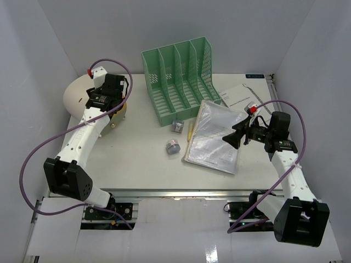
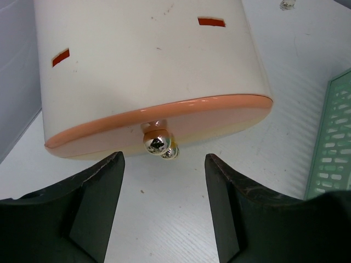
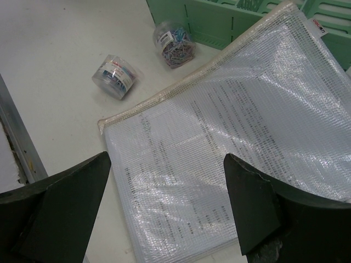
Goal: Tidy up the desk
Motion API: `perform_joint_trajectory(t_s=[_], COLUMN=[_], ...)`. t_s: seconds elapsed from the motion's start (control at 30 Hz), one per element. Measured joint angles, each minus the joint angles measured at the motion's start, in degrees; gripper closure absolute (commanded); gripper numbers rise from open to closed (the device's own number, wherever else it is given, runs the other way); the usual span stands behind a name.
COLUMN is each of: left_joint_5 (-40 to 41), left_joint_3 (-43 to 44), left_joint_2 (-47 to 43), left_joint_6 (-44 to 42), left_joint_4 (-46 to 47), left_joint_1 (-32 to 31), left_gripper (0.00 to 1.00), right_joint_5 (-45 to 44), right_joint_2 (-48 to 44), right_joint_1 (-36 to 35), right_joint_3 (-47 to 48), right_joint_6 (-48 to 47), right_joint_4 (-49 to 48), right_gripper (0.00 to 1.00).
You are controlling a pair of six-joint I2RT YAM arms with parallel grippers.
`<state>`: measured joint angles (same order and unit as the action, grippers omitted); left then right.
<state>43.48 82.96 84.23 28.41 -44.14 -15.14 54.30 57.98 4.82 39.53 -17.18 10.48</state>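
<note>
Your left pincer (image 2: 164, 160) is open. Its fingers stand either side of a chrome knob (image 2: 156, 143) and do not touch it. The knob sits on the peach-rimmed end of a cream case (image 2: 148, 60), which lies on its side at the far left of the counter (image 1: 137, 164), close to the wall.

Your right pincer (image 3: 167, 160) hangs open too, above a mesh pouch (image 3: 247, 126) of papers lying flat on the counter's right half. The counter spreads beneath both (white, walled on three sides, with a metal rail (image 1: 181, 193) along the front).

Bare room lies at the front left and centre. Two clip jars (image 3: 115, 76) (image 3: 174, 41) lie just left of the pouch. A green rack (image 1: 178, 76) stands at the back centre, and a sheet (image 1: 241, 96) lies to its right.
</note>
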Motion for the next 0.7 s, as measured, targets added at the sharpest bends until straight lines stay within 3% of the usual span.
perform_joint_trajectory(t_s=[0.33,0.7], left_joint_5=[1.78,2.92], left_joint_3=[-0.06,-1.94], left_joint_2=[2.99,3.12], left_joint_6=[0.19,0.56], left_joint_4=[1.09,2.29], left_joint_1=[0.0,0.77], left_gripper=[0.39,0.4], right_joint_5=[-0.66,-1.44], right_joint_2=[0.0,0.0], right_joint_1=[0.04,0.11], right_joint_3=[0.0,0.0], right_joint_6=[0.05,0.06], right_joint_4=[0.0,0.0], right_gripper=[0.1,0.1])
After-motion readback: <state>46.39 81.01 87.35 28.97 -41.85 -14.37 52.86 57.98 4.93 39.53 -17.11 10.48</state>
